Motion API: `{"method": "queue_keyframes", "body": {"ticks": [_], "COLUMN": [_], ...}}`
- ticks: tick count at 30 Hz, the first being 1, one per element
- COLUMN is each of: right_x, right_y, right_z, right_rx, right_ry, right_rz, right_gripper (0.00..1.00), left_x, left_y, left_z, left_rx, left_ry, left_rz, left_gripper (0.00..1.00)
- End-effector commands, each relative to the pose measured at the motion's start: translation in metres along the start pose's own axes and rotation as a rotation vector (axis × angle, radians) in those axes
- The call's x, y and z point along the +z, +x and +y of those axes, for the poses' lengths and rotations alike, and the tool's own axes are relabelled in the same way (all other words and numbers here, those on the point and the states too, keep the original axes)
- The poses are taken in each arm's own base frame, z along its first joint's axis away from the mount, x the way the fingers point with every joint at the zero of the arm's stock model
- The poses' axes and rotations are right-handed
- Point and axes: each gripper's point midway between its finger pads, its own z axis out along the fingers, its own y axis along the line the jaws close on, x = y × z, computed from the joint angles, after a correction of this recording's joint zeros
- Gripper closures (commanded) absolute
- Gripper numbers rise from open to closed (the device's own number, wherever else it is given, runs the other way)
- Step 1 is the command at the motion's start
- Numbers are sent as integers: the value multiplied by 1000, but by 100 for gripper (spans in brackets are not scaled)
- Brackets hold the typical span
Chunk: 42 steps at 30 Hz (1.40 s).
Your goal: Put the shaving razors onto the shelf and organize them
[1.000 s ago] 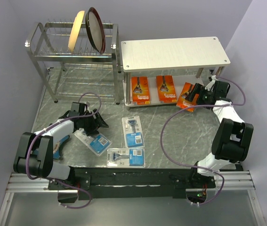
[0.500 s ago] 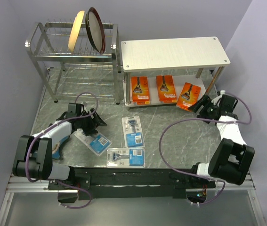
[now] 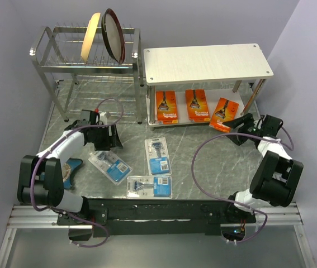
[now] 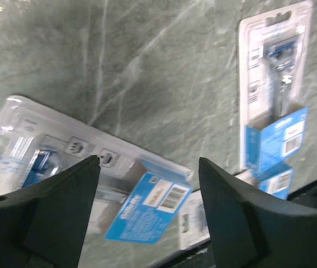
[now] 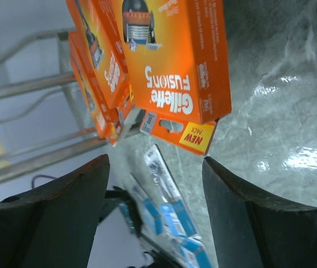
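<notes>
Presently your left claw (image 3: 109,137) stands wide near a clear pack (image 3: 110,166); your right claw (image 3: 237,129), equally wide and empty, faces an orange pack (image 3: 221,113).

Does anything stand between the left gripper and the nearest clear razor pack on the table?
Nothing visible does. The open left gripper hangs over bare marble tabletop, just beyond the nearest clear razor pack. The left wrist view shows that pack lying flat and uncovered.
</notes>
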Motion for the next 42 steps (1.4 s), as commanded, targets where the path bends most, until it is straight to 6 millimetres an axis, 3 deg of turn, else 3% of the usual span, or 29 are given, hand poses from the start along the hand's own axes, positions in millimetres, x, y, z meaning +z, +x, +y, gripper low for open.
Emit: {"method": "queue_keyframes", "body": {"ticks": [1, 6, 13, 22, 29, 31, 37, 42], "right_x": [3, 13, 20, 28, 27, 25, 20, 26], "right_y": [1, 0, -13, -17, -36, -44, -68, -83], "right_z": [-1, -12, -9, -9, -8, -6, -6, -10], "right_rx": [93, 132, 141, 142, 95, 82, 42, 15], "right_ry": [-32, -28, -44, -70, -57, -64, -42, -34], "right_rz": [7, 13, -14, 17, 3, 1, -13, -4], "right_gripper": [28, 38, 46, 70, 79, 85, 85, 84], "left_x": [-6, 0, 7, 9, 12, 12, 14, 15], "left_y": [1, 7, 12, 14, 15, 16, 15, 16], "left_z": [16, 13, 15, 10, 5, 5, 3, 2], "left_rx": [120, 95, 81, 107, 132, 137, 143, 146], "left_ry": [-80, -44, -42, -59, -65, -66, -59, -58], "left_rz": [33, 59, 94, 95, 106, 108, 105, 112], "left_gripper": [22, 22, 21, 18, 16, 16, 15, 15]}}
